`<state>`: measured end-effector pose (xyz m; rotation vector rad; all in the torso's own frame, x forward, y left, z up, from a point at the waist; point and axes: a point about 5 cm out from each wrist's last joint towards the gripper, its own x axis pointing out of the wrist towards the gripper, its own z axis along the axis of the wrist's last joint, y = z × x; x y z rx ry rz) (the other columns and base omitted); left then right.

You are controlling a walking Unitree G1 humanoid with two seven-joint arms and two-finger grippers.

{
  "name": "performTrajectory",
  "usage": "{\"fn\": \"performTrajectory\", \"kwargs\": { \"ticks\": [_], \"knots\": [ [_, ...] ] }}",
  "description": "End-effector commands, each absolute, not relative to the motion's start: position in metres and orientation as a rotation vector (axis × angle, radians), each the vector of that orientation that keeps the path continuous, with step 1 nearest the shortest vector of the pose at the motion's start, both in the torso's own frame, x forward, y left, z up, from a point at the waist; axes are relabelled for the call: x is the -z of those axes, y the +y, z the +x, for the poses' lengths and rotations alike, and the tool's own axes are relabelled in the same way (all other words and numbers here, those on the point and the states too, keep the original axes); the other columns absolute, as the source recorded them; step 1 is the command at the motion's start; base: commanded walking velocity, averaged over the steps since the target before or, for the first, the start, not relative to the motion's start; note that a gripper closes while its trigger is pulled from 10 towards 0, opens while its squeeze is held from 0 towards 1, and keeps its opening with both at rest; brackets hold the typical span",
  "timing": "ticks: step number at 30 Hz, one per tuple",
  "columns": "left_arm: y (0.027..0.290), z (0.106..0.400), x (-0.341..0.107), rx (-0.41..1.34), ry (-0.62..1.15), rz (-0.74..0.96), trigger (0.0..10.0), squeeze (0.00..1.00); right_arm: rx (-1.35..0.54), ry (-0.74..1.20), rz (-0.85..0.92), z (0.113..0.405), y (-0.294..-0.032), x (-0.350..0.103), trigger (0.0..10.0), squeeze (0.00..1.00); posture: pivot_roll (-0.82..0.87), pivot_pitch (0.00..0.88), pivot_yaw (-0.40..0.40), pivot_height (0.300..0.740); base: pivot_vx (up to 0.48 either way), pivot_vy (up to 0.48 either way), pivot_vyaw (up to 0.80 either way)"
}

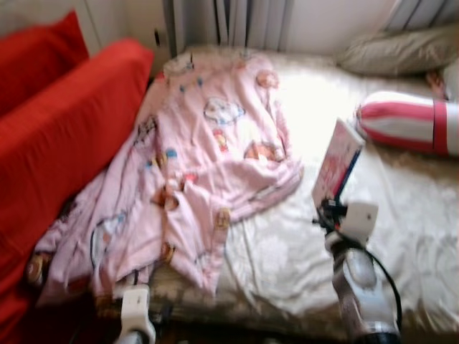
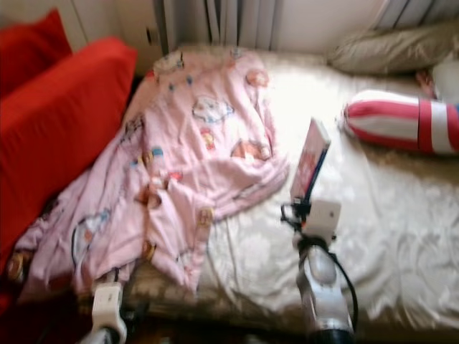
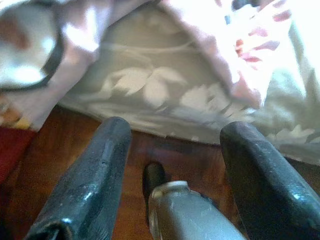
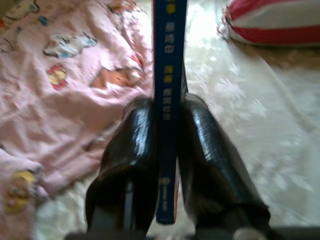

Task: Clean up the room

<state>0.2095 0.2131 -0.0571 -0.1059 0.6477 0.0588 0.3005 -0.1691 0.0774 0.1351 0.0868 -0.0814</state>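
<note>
Left eye view: the right gripper [image 1: 331, 208] stands at about 4 o'clock in the picture, above the cream floral bedspread [image 1: 401, 215], with a thin book [image 1: 336, 163] rising upright from between its fingers, pink cover toward the camera and blue spine at the edge. A pink cartoon-print blanket [image 1: 193, 165] lies crumpled from 12 toward 8 o'clock. A red sofa [image 1: 64, 136] fills 9 to 10 o'clock, and a red-and-white striped bolster [image 1: 416, 120] lies at 2 o'clock below a grey-green pillow [image 1: 401, 50]. The whole picture is blurred.

Right eye view: same scene; the left arm shows at 7 o'clock, cut off by the frame.

Left wrist view: the left gripper [image 3: 172, 165] has its jaws spread wide on nothing, over the wooden floor [image 3: 45, 165] by the bed edge.

Right wrist view: both fingers [image 4: 135, 150] press the book's blue spine flat between them; its lettering is partly readable.
</note>
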Motion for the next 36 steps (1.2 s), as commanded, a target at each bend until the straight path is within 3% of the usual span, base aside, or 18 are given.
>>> {"fn": "performTrajectory", "kwargs": {
  "ticks": [1, 21, 27, 36],
  "knots": [
    [0.2016, 0.2031, 0.0633, -0.027, 0.679, -0.112, 10.0, 0.0, 0.127, 0.051, 0.128, 0.2986, -0.1843, -0.0835, 10.0, 0.0, -0.01, 0.139, -0.043, 0.74, 0.0, -0.319, -0.71],
    [0.201, 0.2055, 0.0625, -0.027, 0.679, -0.113, 10.0, 0.0, 0.088, 0.062, 0.081, 0.3008, -0.1804, -0.0824, 10.0, 0.0, -0.01, 0.151, -0.035, 0.74, 0.0, -0.319, -0.07],
    [0.2013, 0.2049, 0.0629, -0.028, 0.683, -0.112, 10.0, 0.0, 0.095, 0.057, 0.053, 0.2995, -0.1817, -0.0819, 10.0, 0.0, -0.02, 0.159, -0.033, 0.74, 0.0, -0.314, 0.66],
    [0.2013, 0.2045, 0.0631, -0.028, 0.685, -0.112, 10.0, 0.0, 0.1, 0.06, 0.058, 0.2994, -0.1827, -0.0819, 10.0, 0.0, -0.02, 0.168, -0.034, 0.74, 0.0, -0.31, 0.0]
  ]
}}
